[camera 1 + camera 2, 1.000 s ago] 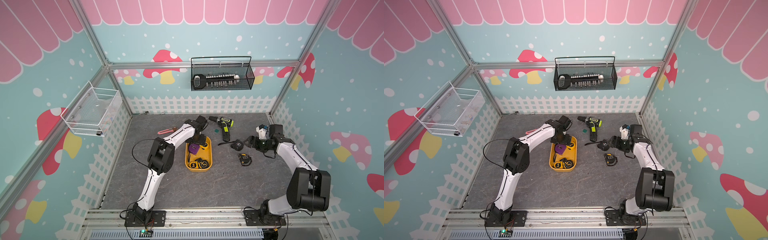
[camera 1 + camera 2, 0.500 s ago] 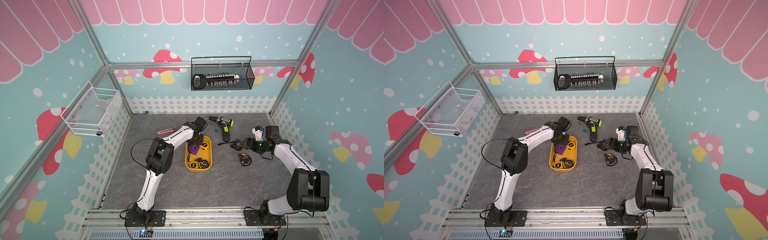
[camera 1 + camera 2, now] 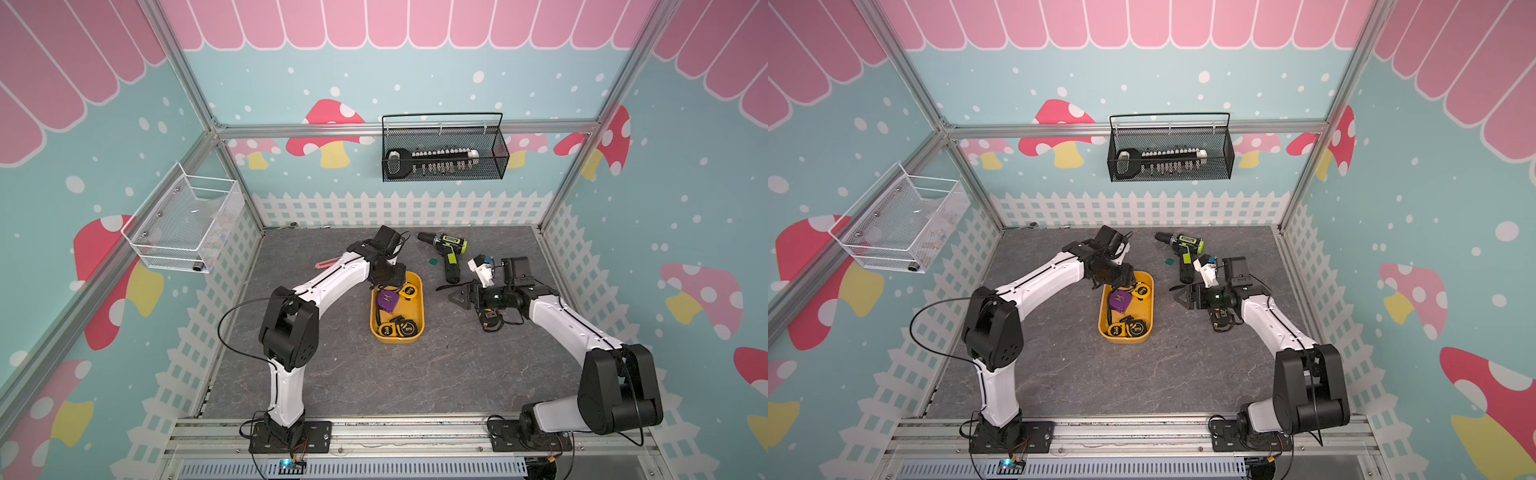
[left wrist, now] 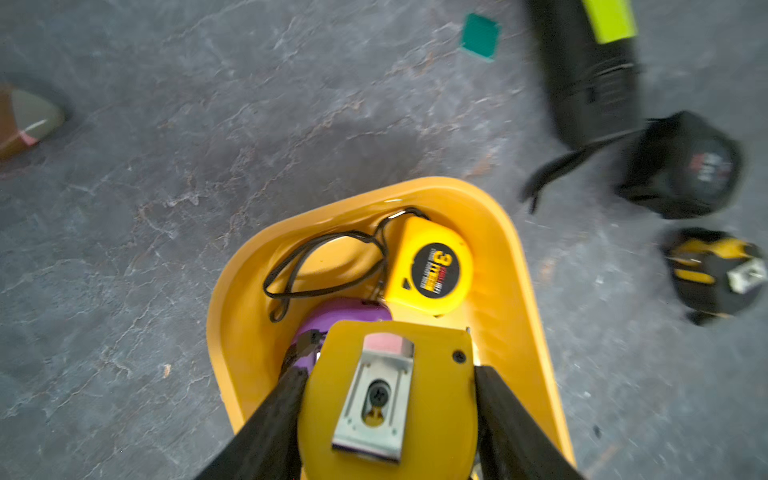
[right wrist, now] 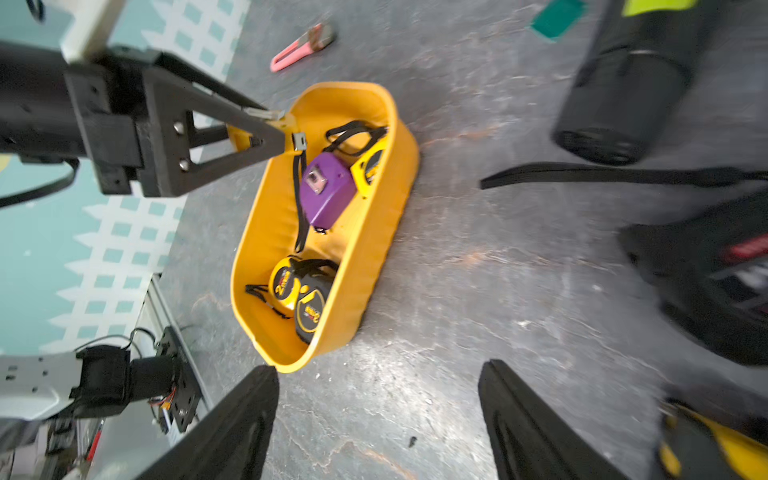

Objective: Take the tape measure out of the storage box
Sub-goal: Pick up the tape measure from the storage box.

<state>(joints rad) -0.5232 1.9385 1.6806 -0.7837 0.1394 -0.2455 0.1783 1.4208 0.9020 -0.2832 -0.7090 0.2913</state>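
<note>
The storage box (image 3: 420, 308) (image 3: 1151, 309) is a yellow tub lying on the grey floor. My left gripper (image 3: 388, 280) (image 3: 1121, 283) hangs over its far end. It is shut on a yellow tape measure (image 4: 436, 399) whose metal belt clip faces the left wrist camera, with both fingers pressed on its sides. Inside the box lie a yellow tape measure marked 3 (image 4: 432, 270), a purple one (image 3: 387, 300) (image 5: 326, 193) and two yellow-black ones (image 3: 398, 328) at the near end. My right gripper (image 3: 455, 296) (image 5: 378, 374) hovers open to the right of the box, holding nothing.
A green-black drill (image 3: 446, 253) lies behind the right gripper. A black tape measure (image 4: 685, 166) and a yellow-black one (image 4: 715, 274) rest on the floor under the right arm. A pink knife (image 3: 328, 262) and a green square (image 3: 432, 261) lie nearby. Mesh baskets (image 3: 444, 153) (image 3: 183, 224) hang on the walls.
My left gripper has closed on the yellow tape measure at the box's far end. The right gripper has moved left, closer to the box, still open.
</note>
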